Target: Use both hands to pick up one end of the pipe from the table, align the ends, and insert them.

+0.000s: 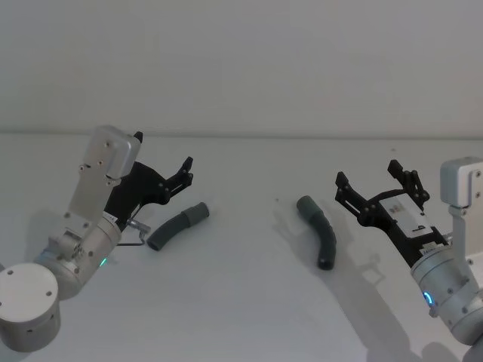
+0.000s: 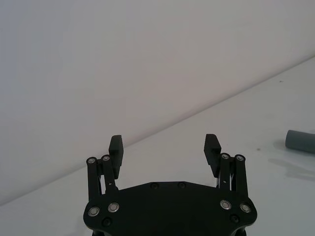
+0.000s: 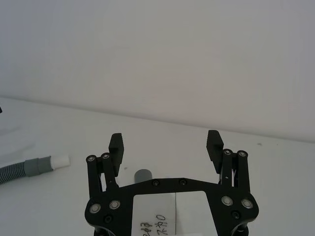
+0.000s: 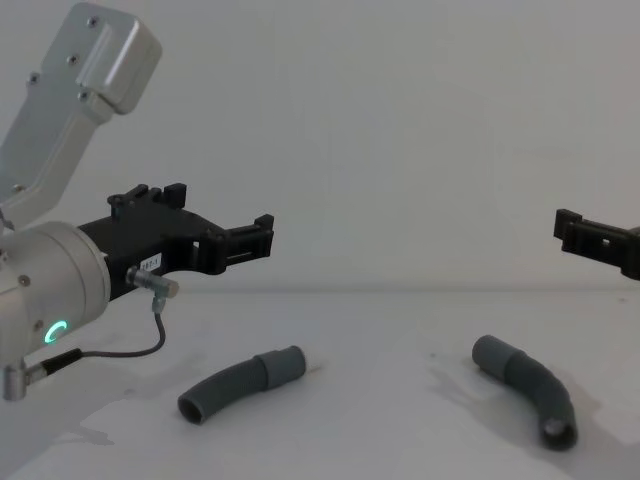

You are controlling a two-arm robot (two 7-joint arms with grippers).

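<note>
Left hose [image 1: 178,225] and right hose [image 1: 321,230] are seen lying apart on the table [image 1: 241,309]. Left gripper [image 1: 162,151] and right gripper [image 1: 367,172] are held spread.

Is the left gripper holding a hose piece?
No, the left gripper is open and empty, and the left hose piece lies on the table.

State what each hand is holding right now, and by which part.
Nothing is held. The left hand and the right hand are open above the table; the left pipe piece and the right pipe piece lie free on it.
</note>
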